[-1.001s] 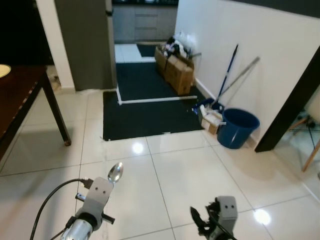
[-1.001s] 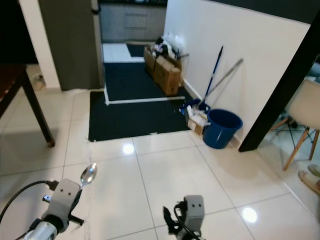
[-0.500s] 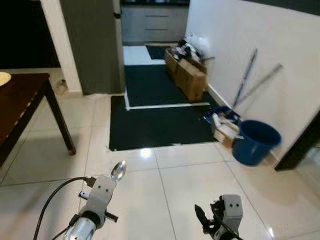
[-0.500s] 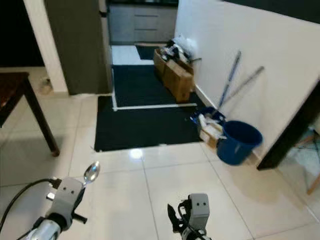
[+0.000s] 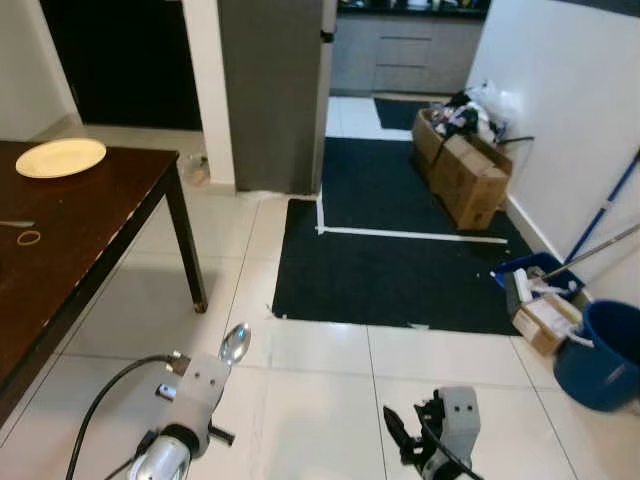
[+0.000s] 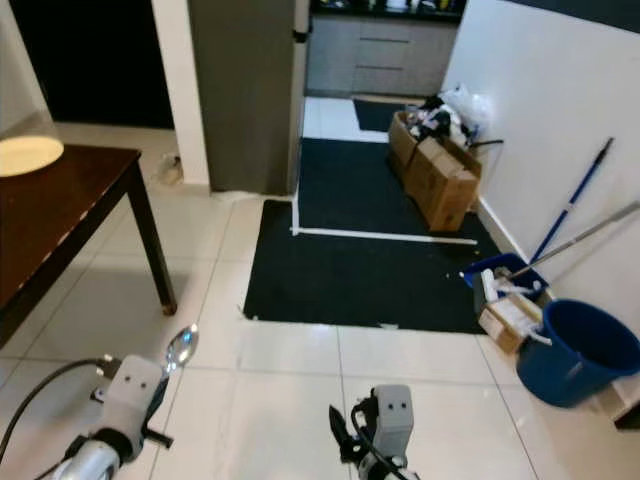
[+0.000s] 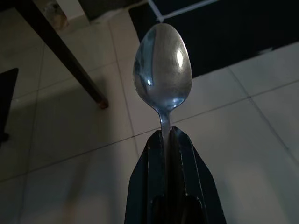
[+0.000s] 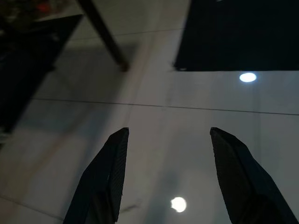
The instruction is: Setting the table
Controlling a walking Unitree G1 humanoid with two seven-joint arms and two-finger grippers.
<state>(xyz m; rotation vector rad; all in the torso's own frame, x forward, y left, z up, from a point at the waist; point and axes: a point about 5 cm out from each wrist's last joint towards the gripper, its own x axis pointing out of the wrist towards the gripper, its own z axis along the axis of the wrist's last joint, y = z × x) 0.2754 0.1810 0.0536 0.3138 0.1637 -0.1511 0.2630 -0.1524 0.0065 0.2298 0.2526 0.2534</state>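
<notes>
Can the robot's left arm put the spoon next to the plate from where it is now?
Probably not yet. The left gripper holds the spoon over the floor, and the plate sits at the table's far end.

The view is being swung toward the robot's left: more of the dark table (image 5: 70, 240) is being brought in, with a plate (image 5: 60, 157) near its far edge, while the blue bucket (image 5: 605, 355) is being pushed rightward.

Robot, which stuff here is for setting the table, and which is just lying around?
For the job:
spoon, pinched in the left gripper
dark table
plate on the table

Just lying about:
blue bucket
cardboard boxes
black mat
small ring on the table

The right gripper is open, holding nothing.
</notes>
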